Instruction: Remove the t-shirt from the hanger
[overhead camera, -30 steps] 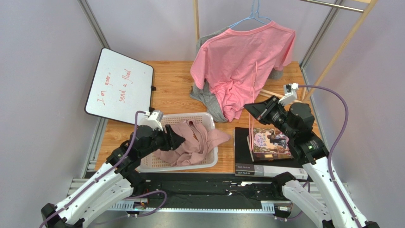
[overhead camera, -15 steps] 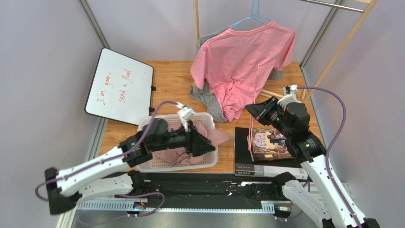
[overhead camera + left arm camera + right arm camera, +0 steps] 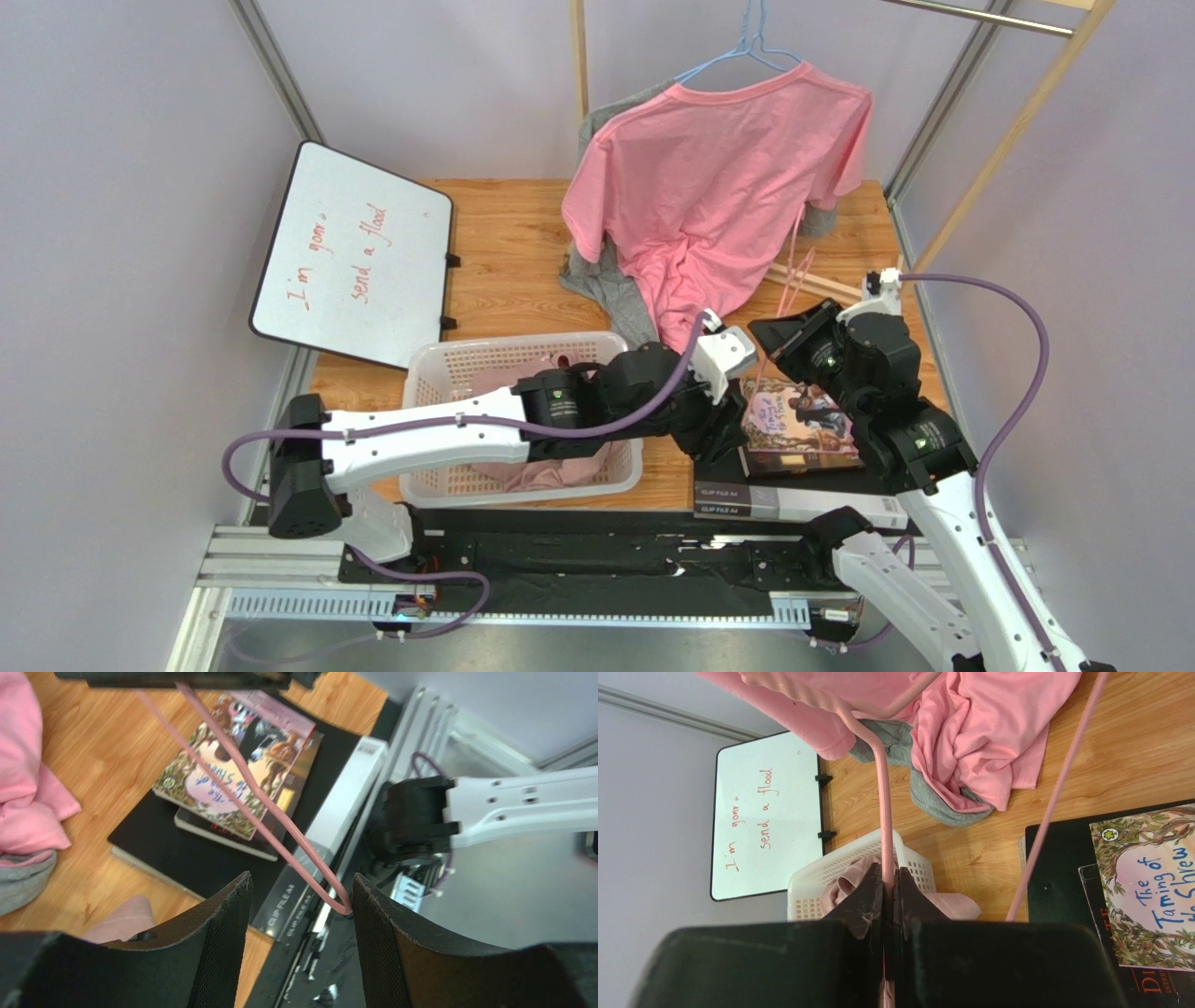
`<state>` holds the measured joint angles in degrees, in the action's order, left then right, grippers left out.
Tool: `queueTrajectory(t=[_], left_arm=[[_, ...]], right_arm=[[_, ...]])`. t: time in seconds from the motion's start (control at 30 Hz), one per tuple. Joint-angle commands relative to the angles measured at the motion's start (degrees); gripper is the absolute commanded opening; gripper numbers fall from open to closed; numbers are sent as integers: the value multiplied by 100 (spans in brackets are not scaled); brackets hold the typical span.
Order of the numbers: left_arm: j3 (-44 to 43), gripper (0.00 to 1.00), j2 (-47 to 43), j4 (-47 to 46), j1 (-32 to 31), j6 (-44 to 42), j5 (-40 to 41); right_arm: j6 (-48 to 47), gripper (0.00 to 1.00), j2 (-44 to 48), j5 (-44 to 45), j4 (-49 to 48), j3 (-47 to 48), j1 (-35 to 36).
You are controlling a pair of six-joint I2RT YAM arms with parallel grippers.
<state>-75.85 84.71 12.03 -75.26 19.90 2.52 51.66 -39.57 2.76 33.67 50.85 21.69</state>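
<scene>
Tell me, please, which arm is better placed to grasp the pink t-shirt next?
Left, probably: the left gripper is open, near the pink t-shirt hem, whereas the right gripper is shut on the pink hanger.

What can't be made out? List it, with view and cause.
- Blue hanger hook: cut off by the top edge, top external.
- Grey garment: mostly behind the pink t-shirt, top external.
- Pink hanger in right gripper: top runs off frame, right wrist.
- Left gripper: tips hidden under its own wrist, top external.

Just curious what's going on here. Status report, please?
Right gripper shut on pink hanger. Left gripper open above books. Tee on blue hanger, not off. Grey shirt bunched behind it.
</scene>
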Motion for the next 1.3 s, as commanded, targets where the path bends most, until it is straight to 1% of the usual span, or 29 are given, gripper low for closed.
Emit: queueTrajectory(t=[0.0, 0.1, 0.2, 0.23, 0.3, 0.33, 0.5, 0.53, 0.57, 0.67, 0.7, 0.77, 0.8, 0.87, 0.9, 0.97, 1.07, 1.13, 1.27], left_arm=[[-474, 60, 327, 186, -23, -505, 389], [-483, 59, 468, -8, -58, -531, 336], [-535, 53, 520, 97, -67, -417, 818], [-579, 45, 547, 289, -67, -408, 1168], [-676, 36, 564, 414, -67, -426, 1425], [-685, 29, 556, 431, -67, -434, 1548], [-939, 15, 617, 458, -67, -496, 1541], [-1010, 6, 669, 554, -67, -505, 1593], [-1089, 0, 696, 615, -67, -496, 1645], [-1309, 0, 784, 713, -67, -496, 1795], [-1370, 0, 793, 721, -67, -470, 1830], [-1397, 0, 828, 687, -67, -391, 2006], [-1397, 0, 828, 669, -67, -303, 2067], [-1423, 0, 819, 651, -67, -241, 2191], [-1484, 0, 828, 686, -67, -189, 2243], [-1546, 0, 846, 827, -67, -145, 2454], [-1546, 0, 855, 827, -67, -153, 2595], [-1529, 0, 898, 810, -67, -136, 2683], [-1555, 0, 1021, 862, -67, -206, 2753]], right_arm=[[203, 0, 134, 172, 52, 277, 28], [301, 0, 300, 6, -220, 92, 45], [266, 0, 249, -30, -186, 205, 28], [222, 0, 231, -48, -125, 293, 28], [204, 0, 222, -127, -54, 346, 28], [187, 0, 274, -162, -19, 329, 28], [169, 1, 450, -197, -18, 223, 28], [126, 2, 442, -197, -10, 250, 28], [29, 3, 407, -276, -10, 302, 28], [-94, 11, 328, -635, 34, 338, 28], [-182, 18, 301, -706, 34, 312, 19], [-279, 27, 301, -917, 52, 250, 28], [-375, 36, 310, -979, 43, 172, 28], [-498, 41, 345, -1146, -9, 101, 28], [-534, 47, 380, -1155, -36, 74, 28], [-683, 51, 406, -1147, -19, 65, 28], [-771, 51, 319, -1164, 69, 144, 19], [-771, 49, 275, -1190, 122, 118, 45], [-684, 43, 205, -1024, -80, 30, 160]])
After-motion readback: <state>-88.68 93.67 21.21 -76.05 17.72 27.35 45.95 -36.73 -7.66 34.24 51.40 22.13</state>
